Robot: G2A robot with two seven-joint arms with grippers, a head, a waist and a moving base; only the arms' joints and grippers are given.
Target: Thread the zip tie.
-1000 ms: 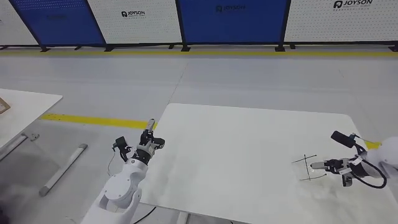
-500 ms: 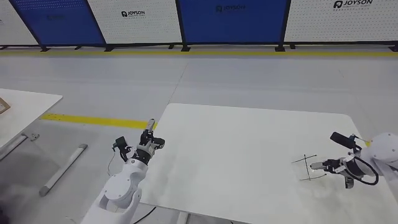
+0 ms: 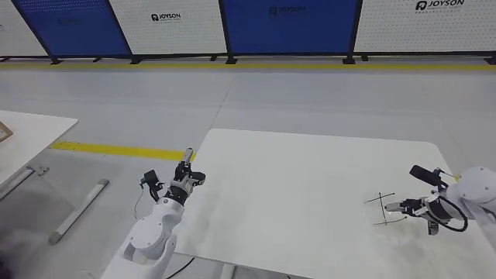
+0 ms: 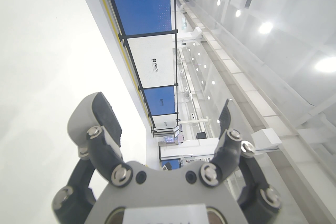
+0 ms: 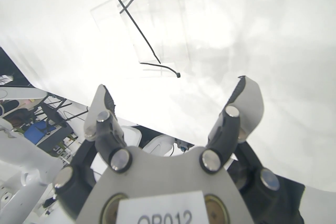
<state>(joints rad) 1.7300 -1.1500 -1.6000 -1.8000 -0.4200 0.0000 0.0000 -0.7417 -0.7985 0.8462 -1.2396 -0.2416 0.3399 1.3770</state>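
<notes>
As it crept, the right claw (spread) neared the zip ties.

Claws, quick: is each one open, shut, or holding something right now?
Left claw: open, holding nothing.
Right claw: open, holding nothing; the zip ties lie untouched ahead of it.

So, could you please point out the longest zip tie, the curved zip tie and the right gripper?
longest zip tie [image 5: 136, 26], right wrist view, middle of its strap.
curved zip tie [image 5: 161, 66], right wrist view, middle of its strap.
right gripper [image 5: 174, 85], right wrist view, midway between its fingertips.
</notes>
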